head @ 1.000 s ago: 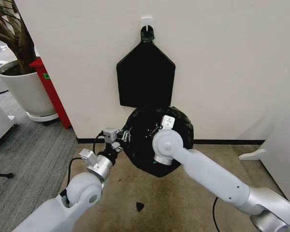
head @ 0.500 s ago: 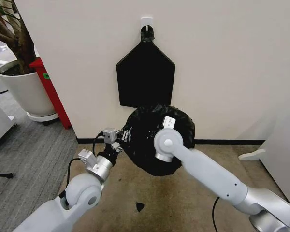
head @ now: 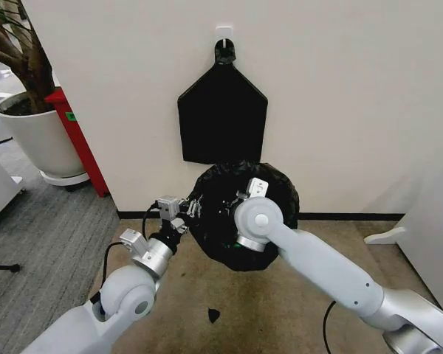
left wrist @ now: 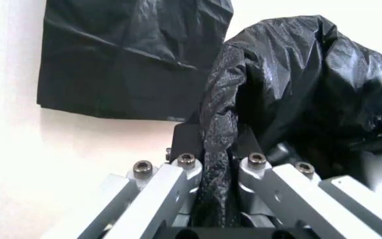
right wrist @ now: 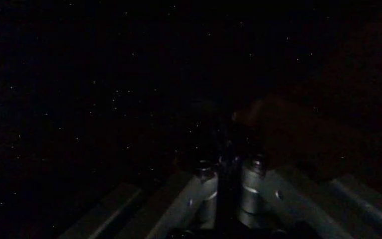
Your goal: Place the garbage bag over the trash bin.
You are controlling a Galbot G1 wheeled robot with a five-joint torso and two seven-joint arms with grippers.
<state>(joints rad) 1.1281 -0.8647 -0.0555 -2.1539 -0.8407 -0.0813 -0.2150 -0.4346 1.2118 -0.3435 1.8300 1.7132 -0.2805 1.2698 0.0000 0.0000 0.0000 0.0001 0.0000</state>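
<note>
Both tools pinch the garbage bag (head: 240,214) (left tool (left wrist: 211,164), right tool (right wrist: 228,164)) below a hanging black bundle (head: 222,122).

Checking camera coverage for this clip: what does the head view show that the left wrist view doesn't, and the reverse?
Head view alone: both arms, the right pincer reaching into the garbage bag, the wall hook, a plant pot, the carpet.

Left wrist view alone: a close look at the left pincer clamped on a bunched fold of the bag's edge.

Both: the crinkled bag, the flat black bundle hanging on the wall above it.
</note>
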